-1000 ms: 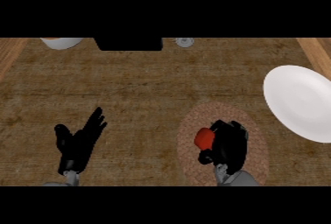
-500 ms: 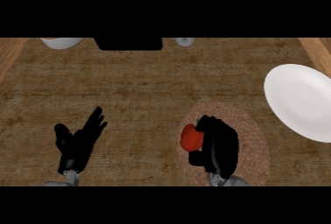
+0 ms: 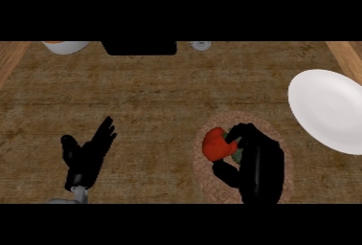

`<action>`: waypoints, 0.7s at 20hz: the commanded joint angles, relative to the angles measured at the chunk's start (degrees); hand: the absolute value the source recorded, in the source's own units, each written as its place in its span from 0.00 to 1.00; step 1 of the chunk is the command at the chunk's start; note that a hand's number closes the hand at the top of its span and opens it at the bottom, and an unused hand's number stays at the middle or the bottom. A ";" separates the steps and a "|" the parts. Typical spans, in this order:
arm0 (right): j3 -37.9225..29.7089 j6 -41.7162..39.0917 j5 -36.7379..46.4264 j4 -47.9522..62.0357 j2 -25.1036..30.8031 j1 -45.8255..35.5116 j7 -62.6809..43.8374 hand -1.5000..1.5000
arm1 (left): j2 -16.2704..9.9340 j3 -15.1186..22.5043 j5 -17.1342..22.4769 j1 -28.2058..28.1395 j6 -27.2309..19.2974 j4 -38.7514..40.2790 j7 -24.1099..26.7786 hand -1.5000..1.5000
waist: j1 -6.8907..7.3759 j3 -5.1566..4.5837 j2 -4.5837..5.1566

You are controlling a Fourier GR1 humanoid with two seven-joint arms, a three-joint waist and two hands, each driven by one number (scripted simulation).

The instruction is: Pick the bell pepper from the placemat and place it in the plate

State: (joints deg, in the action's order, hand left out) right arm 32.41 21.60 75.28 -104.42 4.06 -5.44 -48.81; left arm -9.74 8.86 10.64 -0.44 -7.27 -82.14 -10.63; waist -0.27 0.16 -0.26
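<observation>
A red bell pepper [image 3: 215, 144] is held over the round woven placemat [image 3: 212, 186] at the lower right of the counter. My right hand [image 3: 258, 162] is curled round the pepper from its right side, thumb below it and fingers over its top, hiding part of it. The white plate [image 3: 329, 110] lies at the right edge, up and to the right of the hand, with nothing on it. My left hand [image 3: 86, 153] rests open at the lower left, fingers pointing up.
A white bowl [image 3: 65, 46] stands at the back left, a black box [image 3: 139, 47] at the back middle and a small grey object [image 3: 201, 46] beside it. Wooden strips run along both side edges of the counter.
My right hand has closed round the pepper and lifted it off the placemat. The left hand has stayed still.
</observation>
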 commanded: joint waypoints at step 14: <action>-27.59 24.98 -32.95 7.77 14.66 2.53 22.79 1.00 | 0.27 0.40 -0.63 -1.80 0.30 -5.09 -5.69 0.50 | 0.63 -0.05 0.31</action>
State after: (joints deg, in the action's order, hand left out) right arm 10.97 42.24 51.47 -101.51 13.55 -2.59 -33.54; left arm -9.52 8.52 10.16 -0.76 -6.75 -84.20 -13.80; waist 0.13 0.12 0.04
